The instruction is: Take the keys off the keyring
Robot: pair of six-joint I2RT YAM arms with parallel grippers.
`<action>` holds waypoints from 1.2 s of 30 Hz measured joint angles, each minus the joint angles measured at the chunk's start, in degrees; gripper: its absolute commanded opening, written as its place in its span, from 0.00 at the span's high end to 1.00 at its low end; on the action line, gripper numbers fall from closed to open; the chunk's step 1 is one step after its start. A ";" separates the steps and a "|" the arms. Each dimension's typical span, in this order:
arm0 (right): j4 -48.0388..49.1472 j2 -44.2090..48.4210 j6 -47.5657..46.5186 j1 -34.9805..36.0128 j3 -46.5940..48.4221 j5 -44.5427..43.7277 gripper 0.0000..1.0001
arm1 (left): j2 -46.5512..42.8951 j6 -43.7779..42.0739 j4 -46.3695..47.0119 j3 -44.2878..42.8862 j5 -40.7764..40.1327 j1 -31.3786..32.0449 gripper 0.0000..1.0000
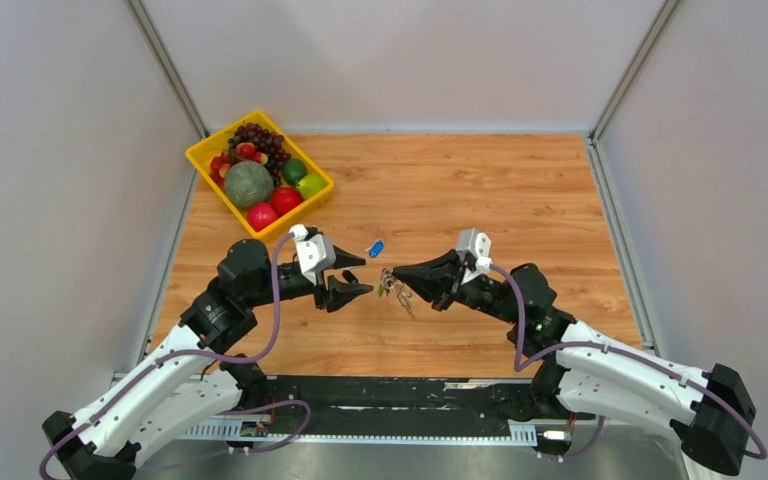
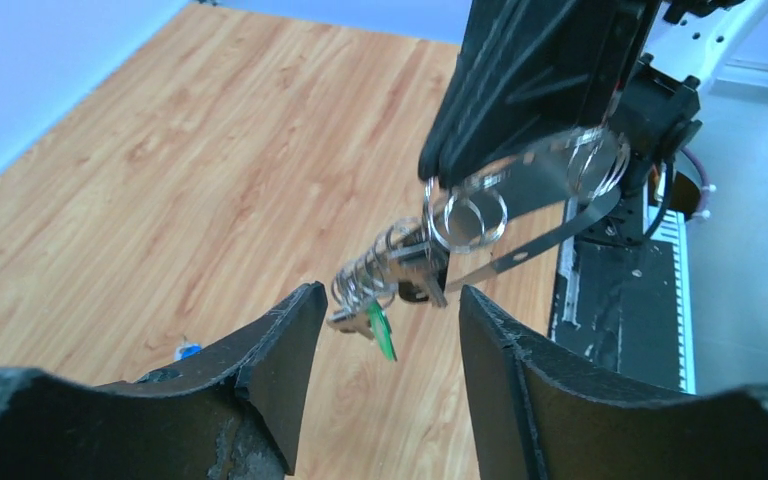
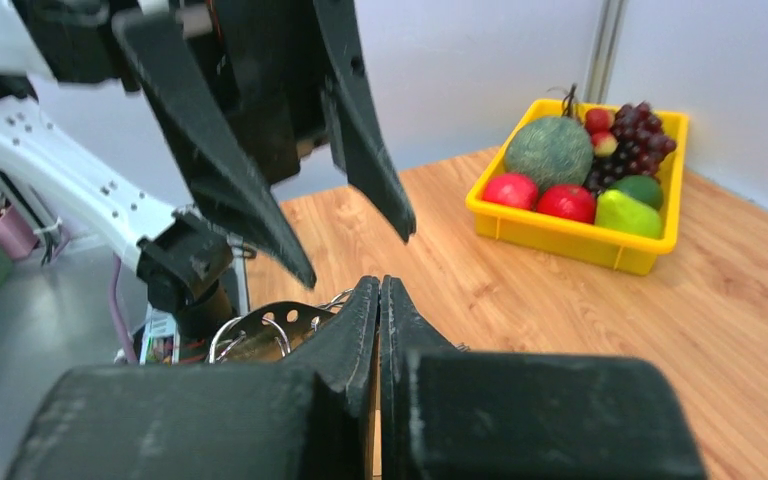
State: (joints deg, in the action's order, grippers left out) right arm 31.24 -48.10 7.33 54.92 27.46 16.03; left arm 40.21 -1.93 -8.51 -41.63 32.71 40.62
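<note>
Keys bunched on the ring, held up mid-tabletop, none off yet.
Right jaws pressed together, pinching the keyring (image 2: 468,216) above the tabletop (image 1: 520,200); keys (image 1: 396,288) hanging off it in a tight bunch, green tag (image 2: 384,335) at the low end. Left jaws spread, at 9 o'clock of the bunch, close but not touching. Blue tag (image 1: 375,247) lying loose on the wood at 11 o'clock of the bunch. Yellow fruit basket (image 1: 203,163) at 10 o'clock, far corner, well apart.

Keys (image 1: 393,289) between left tool (image 1: 367,277) and right tool (image 1: 398,271)
</note>
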 measured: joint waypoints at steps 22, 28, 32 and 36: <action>-1.81 -4.79 7.04 -0.24 12.13 -11.80 1.00 | -0.33 1.53 22.60 5.97 -8.26 1.86 0.37; -0.68 -6.25 8.11 -0.24 12.13 -13.07 1.00 | 2.56 0.42 23.56 5.97 -11.06 4.50 0.37; 0.22 -6.32 8.52 -0.24 12.13 -13.20 1.00 | 4.55 -0.94 23.54 5.95 -13.49 5.90 0.39; 1.18 -6.34 9.11 -0.24 12.13 -13.18 1.00 | 6.23 -2.38 23.37 5.75 -16.52 6.73 0.43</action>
State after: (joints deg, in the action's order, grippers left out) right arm 32.42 -54.43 16.45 54.68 39.59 2.85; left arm 46.44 -4.32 14.85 -35.88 16.19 47.35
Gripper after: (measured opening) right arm 0.005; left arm 0.602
